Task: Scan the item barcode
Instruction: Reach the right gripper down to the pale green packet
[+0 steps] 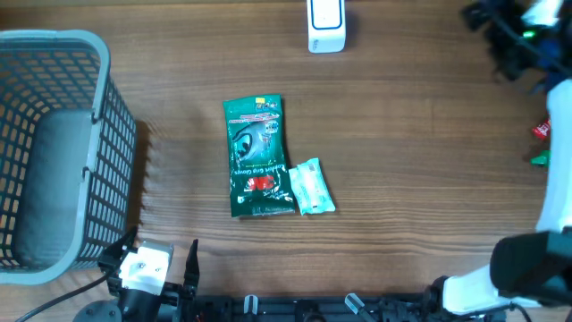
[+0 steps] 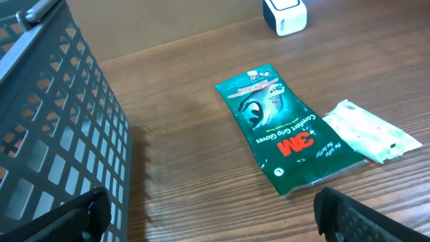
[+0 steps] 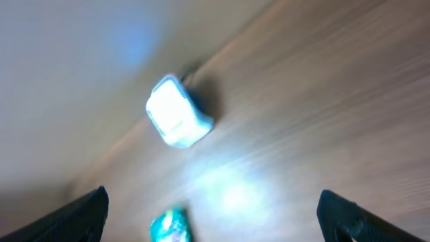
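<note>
A green 3M glove packet (image 1: pixel 257 156) lies flat mid-table, also seen in the left wrist view (image 2: pixel 279 128). A small white packet (image 1: pixel 311 186) (image 2: pixel 373 131) touches its lower right corner. The white and blue scanner (image 1: pixel 325 25) (image 2: pixel 285 15) stands at the far edge. My left gripper (image 2: pixel 215 225) is open and empty, raised over the table near the front left (image 1: pixel 156 255), short of the green packet. My right gripper (image 3: pixel 215 222) is open and empty, raised at the far right (image 1: pixel 505 40). Its blurred view shows the scanner (image 3: pixel 178 111) and the green packet (image 3: pixel 168 225).
A grey mesh basket (image 1: pixel 54 152) (image 2: pixel 54 114) fills the left side, close beside my left gripper. The right arm's white link (image 1: pixel 554 188) runs along the right edge. Bare wood lies between the packets and the scanner.
</note>
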